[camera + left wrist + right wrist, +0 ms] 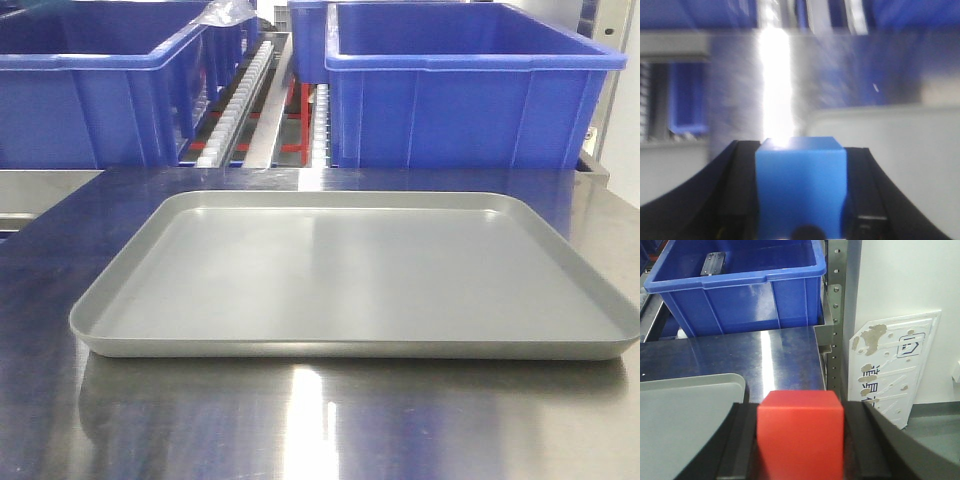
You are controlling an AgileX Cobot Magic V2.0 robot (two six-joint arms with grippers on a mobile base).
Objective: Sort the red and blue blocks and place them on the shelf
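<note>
Each arm's got one cube. The left fingers (742,190) pinch the blue block (801,187) and the right fingers (742,440) pinch the red block (801,432), both gripped by the sides, I'd guess so the bottoms can land flat. The grey tray (350,345) sits mid-surface (320,430). Big blue bins (470,100) at 11 and 1 o'clock crowd the shelf (240,95) rollers at 12, so the gap looks tight.

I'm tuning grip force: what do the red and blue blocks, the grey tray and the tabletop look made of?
The red block and the blue block: matte, even colour, no grain; perhaps plastic or painted wood, unclear which. The grey tray: probably moulded plastic, given its soft satin sheen and rounded rim. The tabletop: brushed stainless steel, by its streaky mirror-like reflections.
</note>
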